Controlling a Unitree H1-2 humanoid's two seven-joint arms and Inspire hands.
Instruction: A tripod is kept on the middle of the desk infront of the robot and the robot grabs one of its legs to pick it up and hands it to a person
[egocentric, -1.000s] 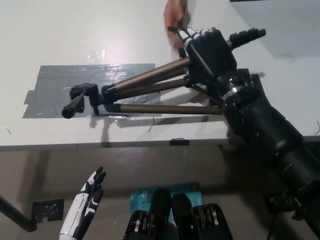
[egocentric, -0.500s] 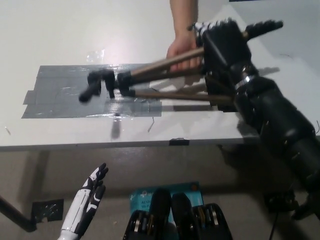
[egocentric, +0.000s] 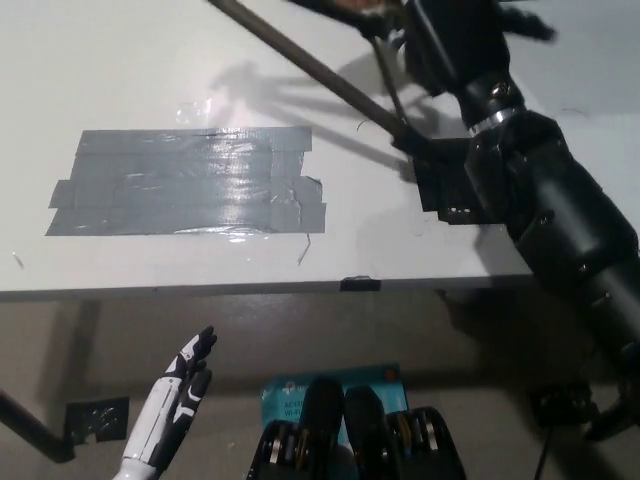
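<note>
The desk (egocentric: 120, 70) is seen as a smooth, matt white surface. The patch of grey tape (egocentric: 185, 195) laid on it is glossy and wrinkled. The tripod leg (egocentric: 310, 66) is shown as dull, dark metal. The right hand (egocentric: 455, 40) is cased in black, faintly shiny plastic, and the left hand (egocentric: 178, 395) in white plastic.

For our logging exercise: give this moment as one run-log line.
right hand opening on tripod, lifted off desk | left hand open, resting below

1. We are seeing just one thin leg of the tripod (egocentric: 310, 65); the rest is running off the top edge.
2. The top edge is cutting the right hand (egocentric: 455, 45), so we are not making out its hold.
3. A person's hand (egocentric: 350, 6) is showing only as a blur.
</note>
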